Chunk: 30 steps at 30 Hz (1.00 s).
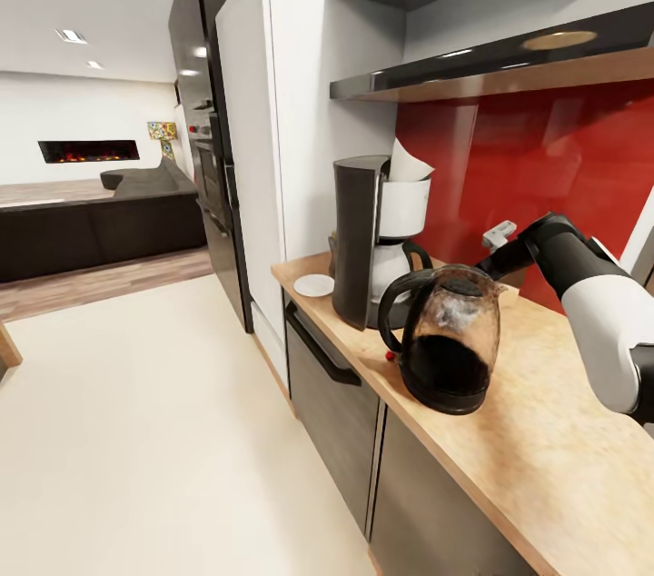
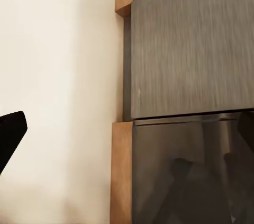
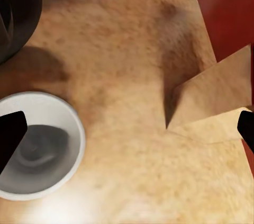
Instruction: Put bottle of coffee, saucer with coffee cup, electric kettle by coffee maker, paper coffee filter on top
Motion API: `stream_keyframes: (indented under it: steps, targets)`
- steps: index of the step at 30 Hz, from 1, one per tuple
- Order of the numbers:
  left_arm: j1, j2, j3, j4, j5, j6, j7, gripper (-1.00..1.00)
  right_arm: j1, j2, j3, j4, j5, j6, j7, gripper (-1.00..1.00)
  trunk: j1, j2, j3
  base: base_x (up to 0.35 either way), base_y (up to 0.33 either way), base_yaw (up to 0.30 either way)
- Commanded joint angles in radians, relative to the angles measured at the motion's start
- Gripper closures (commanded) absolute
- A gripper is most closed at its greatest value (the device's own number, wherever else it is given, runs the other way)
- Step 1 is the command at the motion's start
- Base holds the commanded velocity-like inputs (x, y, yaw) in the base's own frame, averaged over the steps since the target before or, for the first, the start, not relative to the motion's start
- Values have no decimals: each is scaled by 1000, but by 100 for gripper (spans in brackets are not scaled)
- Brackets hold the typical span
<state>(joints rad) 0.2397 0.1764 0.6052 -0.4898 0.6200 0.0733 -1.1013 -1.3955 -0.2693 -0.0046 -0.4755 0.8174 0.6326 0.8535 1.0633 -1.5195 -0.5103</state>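
Observation:
On the kitchen countertop [image 1: 545, 431] stands the tall dark coffee maker [image 1: 356, 240], with the white paper coffee filter [image 1: 409, 163] on its top. The white saucer [image 1: 314, 285] lies bare beside it near the counter's end. In front sits the glass electric kettle [image 1: 450, 335]. My right arm [image 1: 581, 281] reaches behind the kettle. In the right wrist view my right gripper [image 3: 127, 131] is open above the worktop, one fingertip [image 3: 10, 136] over the rim of the white coffee cup [image 3: 39, 147]. The kitchen shelf [image 1: 509, 72] runs above. The bottle of coffee is out of view. My left gripper [image 2: 127, 139] hangs open by the cabinet fronts.
A red backsplash [image 1: 527, 158] backs the counter. A tall white cabinet [image 1: 272, 131] and black oven column [image 1: 204, 104] close its far end. Grey cabinet doors [image 1: 336, 394] sit below. Pale floor [image 1: 136, 431] lies open to the left. A wooden wedge [image 3: 211, 94] juts near the cup.

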Motion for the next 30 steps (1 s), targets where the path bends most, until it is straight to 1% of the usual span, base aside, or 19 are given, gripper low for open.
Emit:
stream_keyframes:
  steps: [1,7,30]
  targets:
    - [0,0,-1,-1,5,7,-2,-100,0,0,0,2,7,-12,7,-100,0,-1,-1,0,0,0]
    - [0,0,-1,-1,6,8,-2,-100,0,-2,0,34,8,-39,7,-100,0,-1,-2,0,0,0]
    - [0,0,-1,-1,5,6,-2,-100,0,-3,0,41,8,-44,7,-100,0,-1,-35,0,0,0]
